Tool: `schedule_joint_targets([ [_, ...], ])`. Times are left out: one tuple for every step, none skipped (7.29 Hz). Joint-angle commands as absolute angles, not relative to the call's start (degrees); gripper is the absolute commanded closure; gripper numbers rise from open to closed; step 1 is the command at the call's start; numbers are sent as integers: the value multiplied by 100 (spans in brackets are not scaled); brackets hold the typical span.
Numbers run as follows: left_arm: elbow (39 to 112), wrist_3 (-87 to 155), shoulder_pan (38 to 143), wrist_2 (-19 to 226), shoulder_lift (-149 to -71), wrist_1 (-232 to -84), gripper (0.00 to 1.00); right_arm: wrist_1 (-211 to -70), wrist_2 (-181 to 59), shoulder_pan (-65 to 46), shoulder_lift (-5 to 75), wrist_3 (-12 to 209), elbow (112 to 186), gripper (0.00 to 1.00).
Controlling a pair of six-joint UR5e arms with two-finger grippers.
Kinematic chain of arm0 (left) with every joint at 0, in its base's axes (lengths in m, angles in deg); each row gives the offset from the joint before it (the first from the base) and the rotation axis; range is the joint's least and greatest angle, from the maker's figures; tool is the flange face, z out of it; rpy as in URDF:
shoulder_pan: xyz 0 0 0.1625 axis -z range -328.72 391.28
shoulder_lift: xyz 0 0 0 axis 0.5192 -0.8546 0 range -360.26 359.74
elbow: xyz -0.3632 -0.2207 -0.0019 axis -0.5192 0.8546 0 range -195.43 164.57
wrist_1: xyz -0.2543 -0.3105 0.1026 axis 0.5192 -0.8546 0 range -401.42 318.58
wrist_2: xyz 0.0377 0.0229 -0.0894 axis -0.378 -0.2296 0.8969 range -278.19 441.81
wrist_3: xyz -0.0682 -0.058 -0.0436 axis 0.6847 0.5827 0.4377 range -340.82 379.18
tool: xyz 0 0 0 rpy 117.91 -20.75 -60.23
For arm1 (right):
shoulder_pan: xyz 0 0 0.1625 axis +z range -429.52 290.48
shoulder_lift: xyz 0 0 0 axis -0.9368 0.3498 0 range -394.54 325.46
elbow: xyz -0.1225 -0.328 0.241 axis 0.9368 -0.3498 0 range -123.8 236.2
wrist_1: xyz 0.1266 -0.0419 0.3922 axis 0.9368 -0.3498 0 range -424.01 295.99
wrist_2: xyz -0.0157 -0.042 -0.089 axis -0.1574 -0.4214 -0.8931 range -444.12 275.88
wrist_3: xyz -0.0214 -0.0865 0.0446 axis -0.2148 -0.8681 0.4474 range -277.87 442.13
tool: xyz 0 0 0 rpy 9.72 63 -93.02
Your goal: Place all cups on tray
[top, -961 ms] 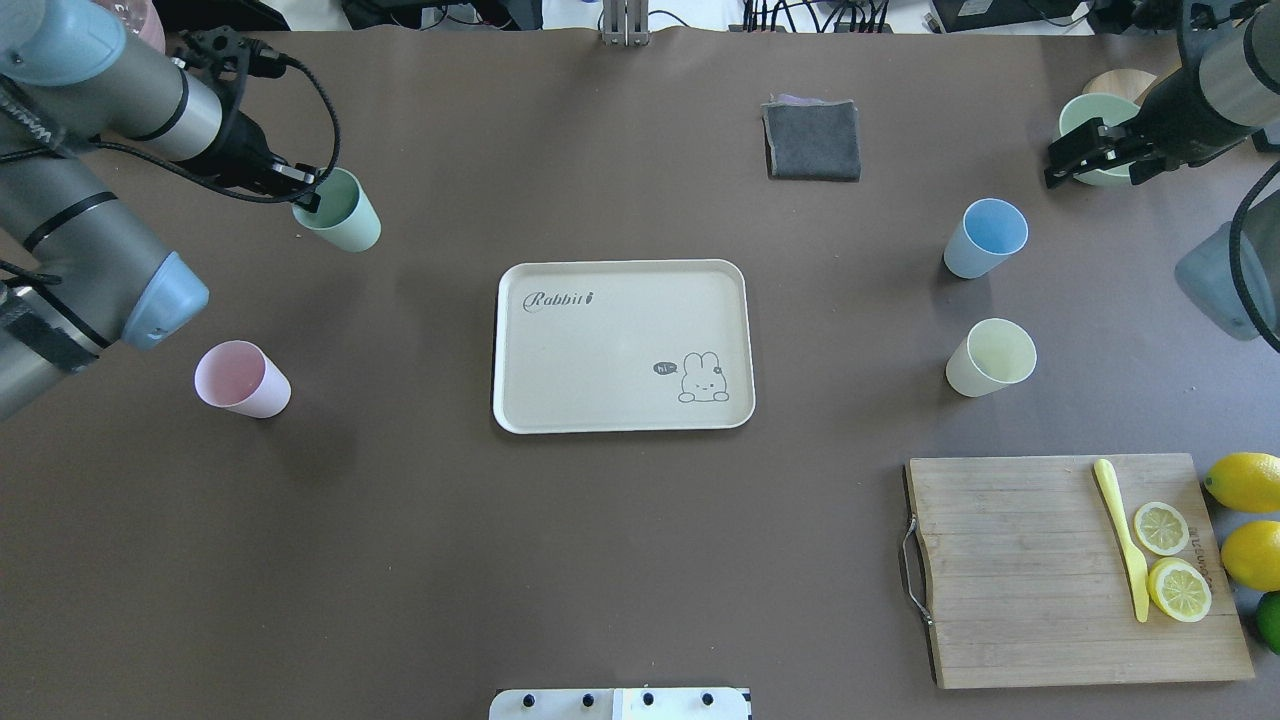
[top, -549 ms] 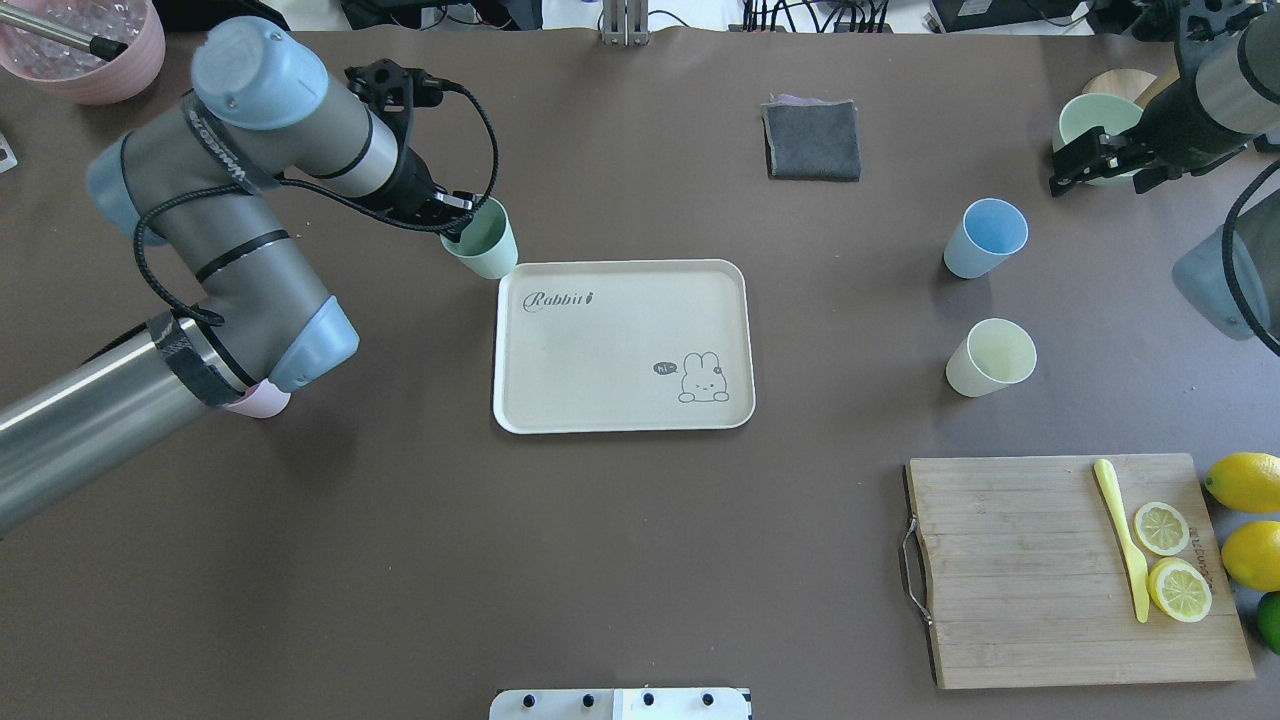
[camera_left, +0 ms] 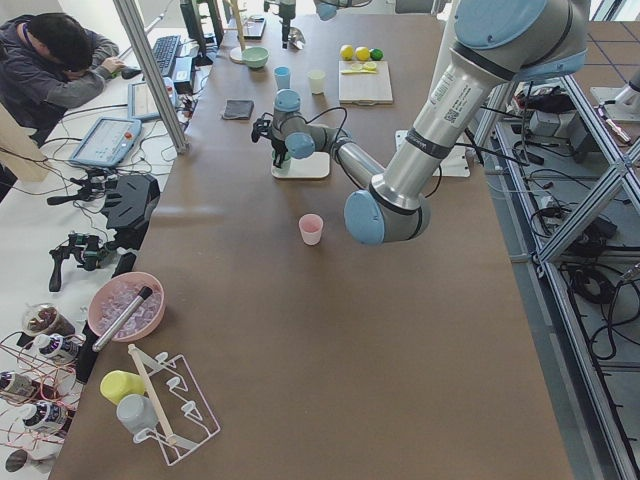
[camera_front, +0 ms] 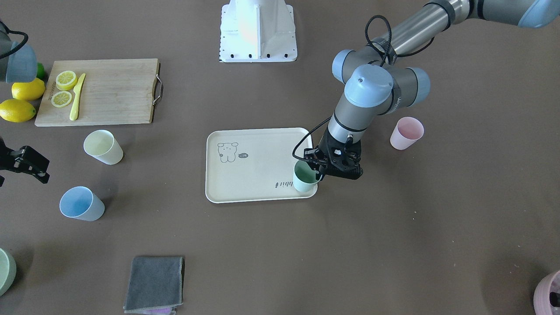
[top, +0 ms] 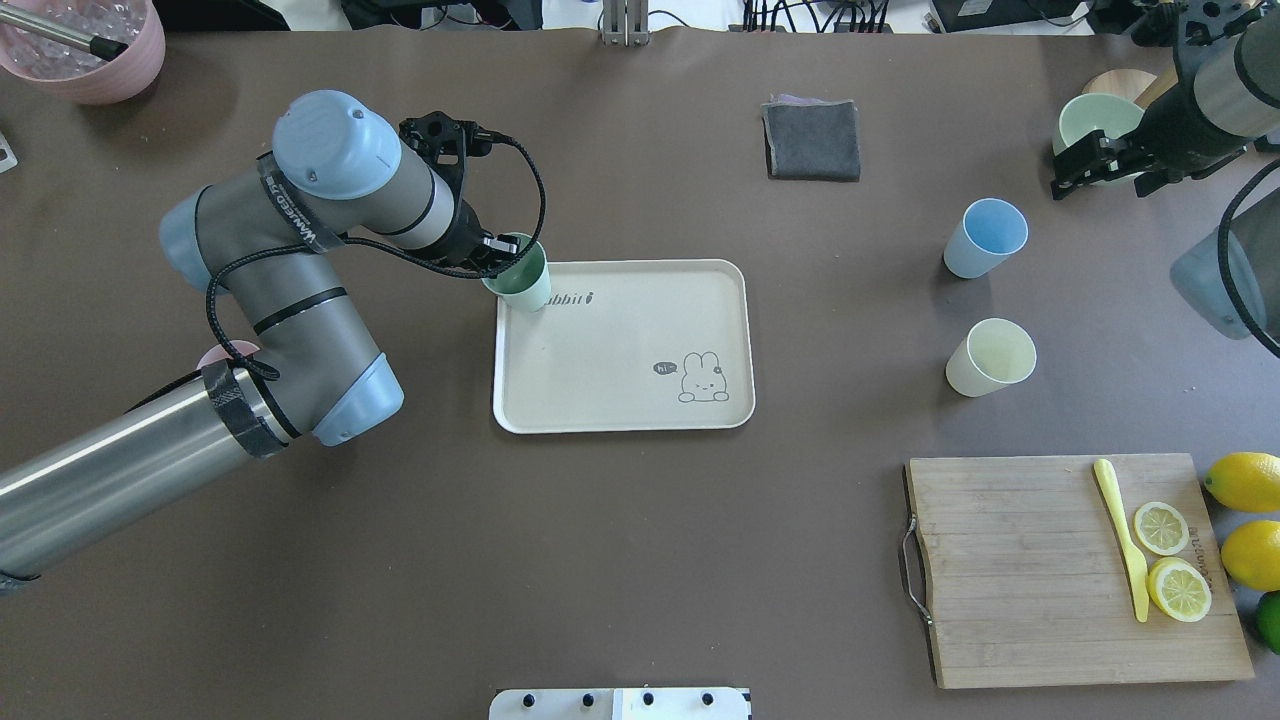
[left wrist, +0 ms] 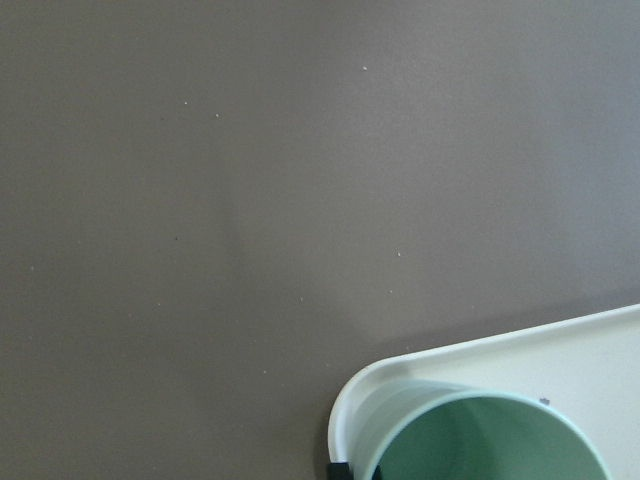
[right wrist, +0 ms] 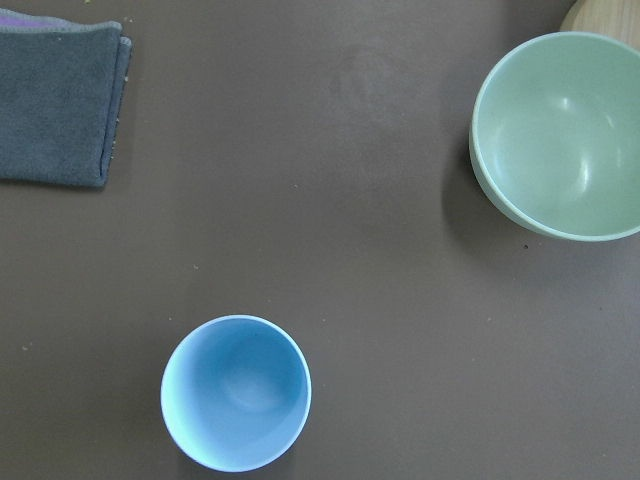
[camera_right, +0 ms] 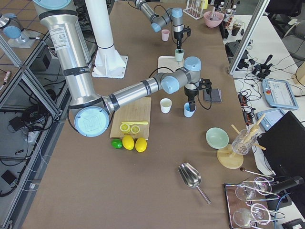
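One folded left arm [top: 330, 200] at tray [top: 620, 340]

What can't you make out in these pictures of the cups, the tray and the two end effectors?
- Pink cup: overhead view, the left arm covers all but a sliver of rim.
- Mint green cup: whether its base touches the tray is unclear; the left end effector grips its rim, and the left wrist view's bottom edge cuts it off.
- Right end effector: cut by the front view's left edge, small overhead; open or shut unclear.
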State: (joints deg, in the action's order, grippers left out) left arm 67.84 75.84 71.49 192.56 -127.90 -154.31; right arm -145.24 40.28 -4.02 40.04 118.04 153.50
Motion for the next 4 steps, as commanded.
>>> schedule_joint_targets([
  [6920,7491,7144,19124,-12788,-15453,2,-14191,4033,-439,3955,11817,15078,1],
  [7121,7403,7432,19349,-12788,-15279,1,-14136,4033,-466,3877,11808,14833,3],
  [7514,6811,7913,19952,-12718,-14729,1,-14135,4033,-466,3745,11852,14656,5],
  [8023,6152,8318,20236,-12456,-14141,1,-14135,4042,-483,3700,11869,14576,7],
])
